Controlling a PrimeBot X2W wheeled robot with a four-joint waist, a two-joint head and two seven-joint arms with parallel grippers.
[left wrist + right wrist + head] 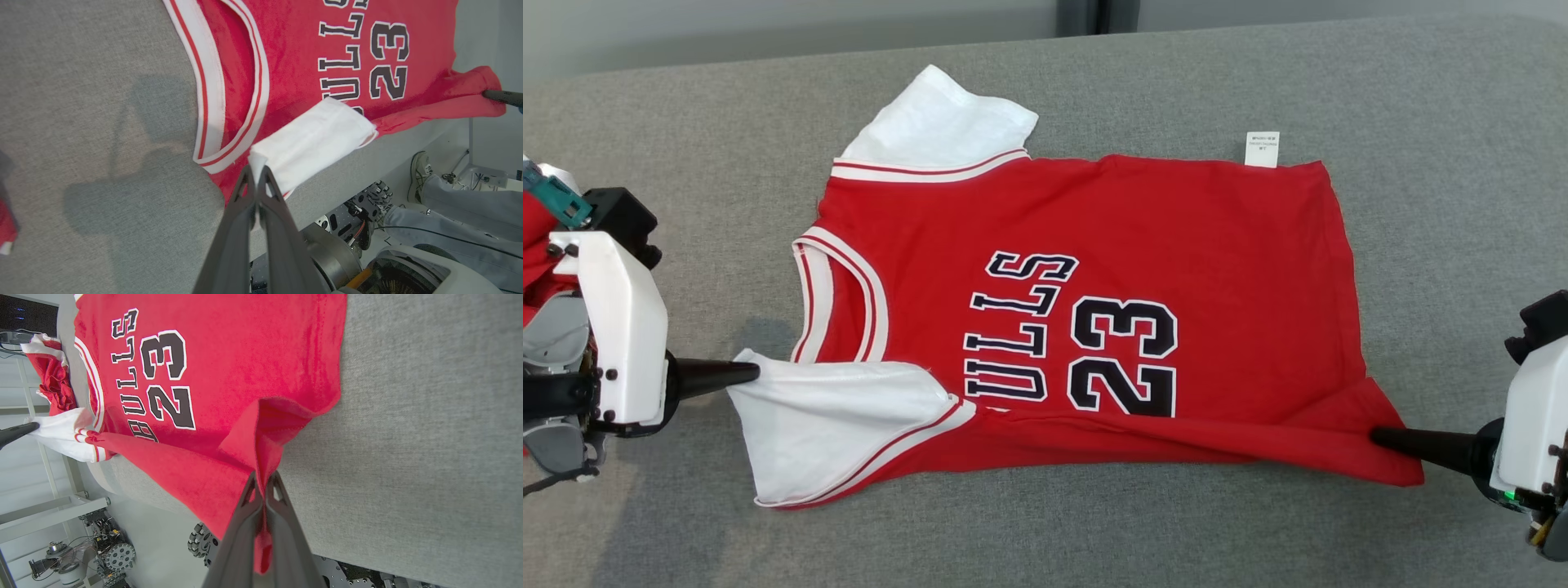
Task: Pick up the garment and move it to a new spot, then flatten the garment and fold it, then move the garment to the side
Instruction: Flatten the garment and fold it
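the red jersey [1094, 245] lies spread mid-surface on the grey padded surface [1421, 98], collar toward 9 o'clock. the left gripper [756, 372] is pinched narrow on its near white sleeve [833, 416], and the right gripper [1376, 437] likewise on the near hem corner [1388, 457]. a clean fold likely needs both to lift evenly and carry the taut near edge toward 12 o'clock. there is bare surface beyond the far edge, while another red garment [535, 237] crowds 9 o'clock.

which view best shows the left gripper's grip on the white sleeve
Left wrist view: the left gripper pinches the white sleeve corner up close. The head view shows it from above; the right wrist view, small and far.
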